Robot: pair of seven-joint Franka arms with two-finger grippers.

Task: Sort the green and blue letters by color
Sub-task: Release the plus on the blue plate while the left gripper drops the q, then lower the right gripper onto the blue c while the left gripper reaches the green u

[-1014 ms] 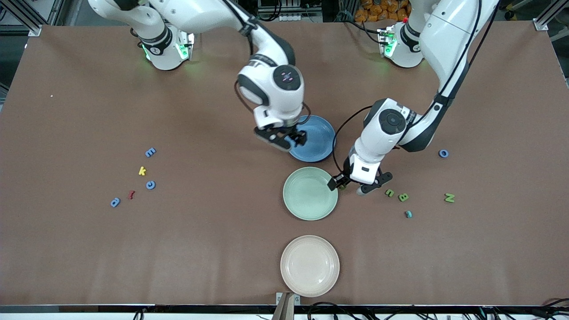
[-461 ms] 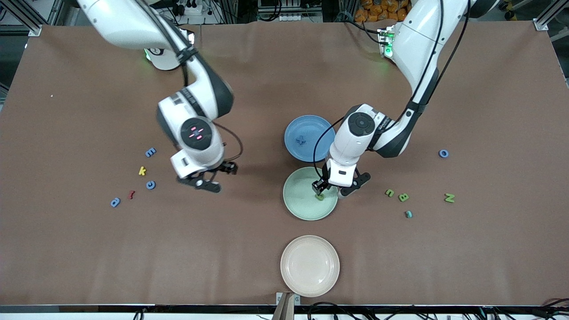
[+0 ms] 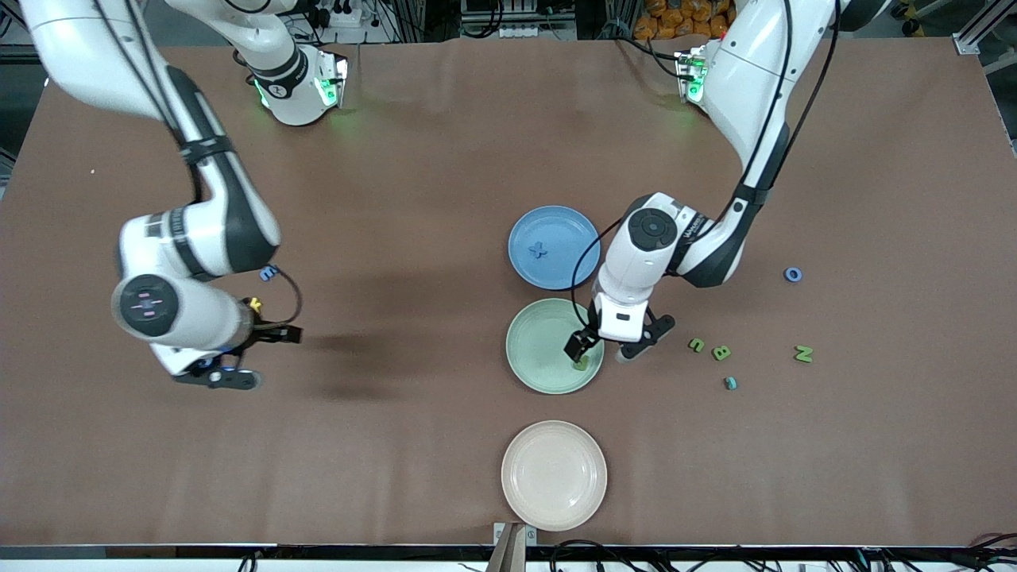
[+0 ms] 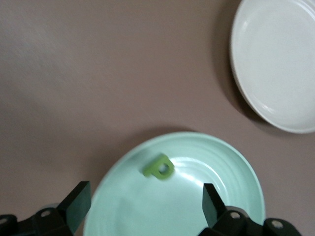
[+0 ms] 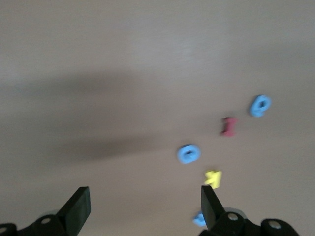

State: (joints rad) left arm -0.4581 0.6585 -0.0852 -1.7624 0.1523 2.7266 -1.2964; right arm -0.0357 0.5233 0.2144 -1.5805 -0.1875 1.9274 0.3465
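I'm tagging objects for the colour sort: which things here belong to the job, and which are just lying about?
Part of the job:
- blue plate holding a blue letter
- green plate holding a green letter
- loose green letters
- loose blue letters

Lying about:
- yellow k
- red letter
- cream plate

Robotics lab: alu frame rails (image 3: pixel 48 32), cables, brown-covered table (image 3: pixel 429 143).

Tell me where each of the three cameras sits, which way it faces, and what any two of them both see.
Front view: high across the table, facing both arms, their bases along the top.
Left wrist view: looks down past the open left end effector at the green plate holding a green letter.
Right wrist view: looks down past the open right end effector at loose letters.
Shared: front and left wrist both show the green plate, green letter and cream plate.
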